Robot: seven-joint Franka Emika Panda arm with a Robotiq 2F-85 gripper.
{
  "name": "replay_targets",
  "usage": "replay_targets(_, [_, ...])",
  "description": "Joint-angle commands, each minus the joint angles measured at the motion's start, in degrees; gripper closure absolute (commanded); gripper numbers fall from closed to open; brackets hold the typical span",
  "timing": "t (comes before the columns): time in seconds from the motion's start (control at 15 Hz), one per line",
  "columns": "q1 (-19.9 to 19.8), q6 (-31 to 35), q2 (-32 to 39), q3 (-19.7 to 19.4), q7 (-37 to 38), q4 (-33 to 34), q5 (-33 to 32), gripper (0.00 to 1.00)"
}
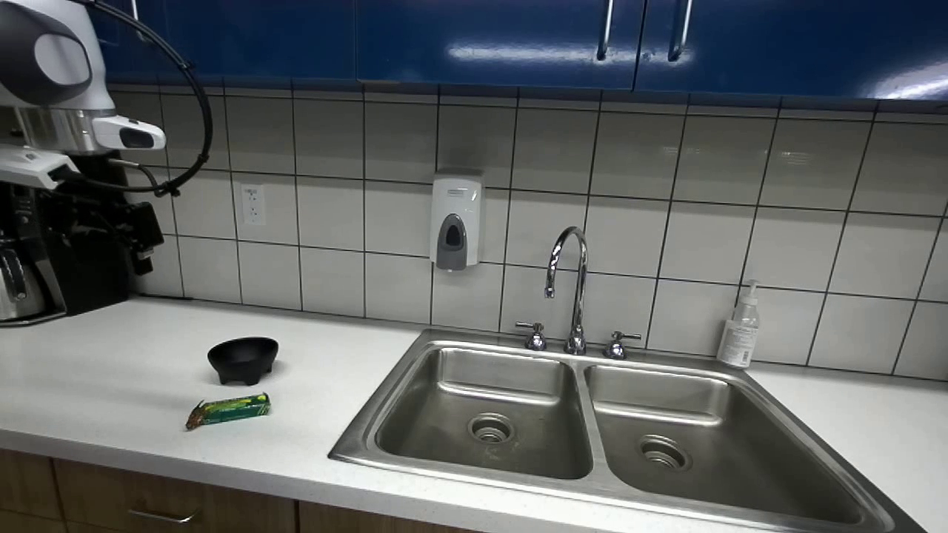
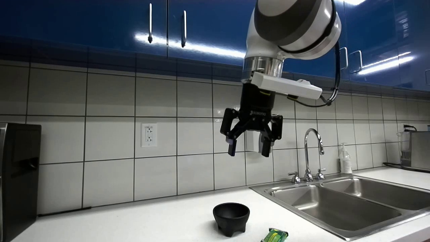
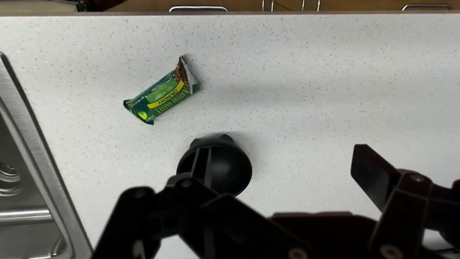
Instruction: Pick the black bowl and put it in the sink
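Black bowl point(image 1: 243, 361), one; one sink point(image 1: 597, 444), two basins point(image 1: 533, 407)

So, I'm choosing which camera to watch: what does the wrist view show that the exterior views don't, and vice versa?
Only the wrist view: readable lettering on the Nature Valley Crunchy bar.
In both exterior views only: the chrome gooseneck faucet, the pump bottle, the wall outlet and the blue cabinets.
Shared by all: the pincer, the footed black bowl, the white countertop, the bar and at least part of the stainless-steel sink.
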Motion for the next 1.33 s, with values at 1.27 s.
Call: replay_targets(1.27, [-0.7,4.2,23.8,-2.4,10.0,14.9,-13.8,0.0])
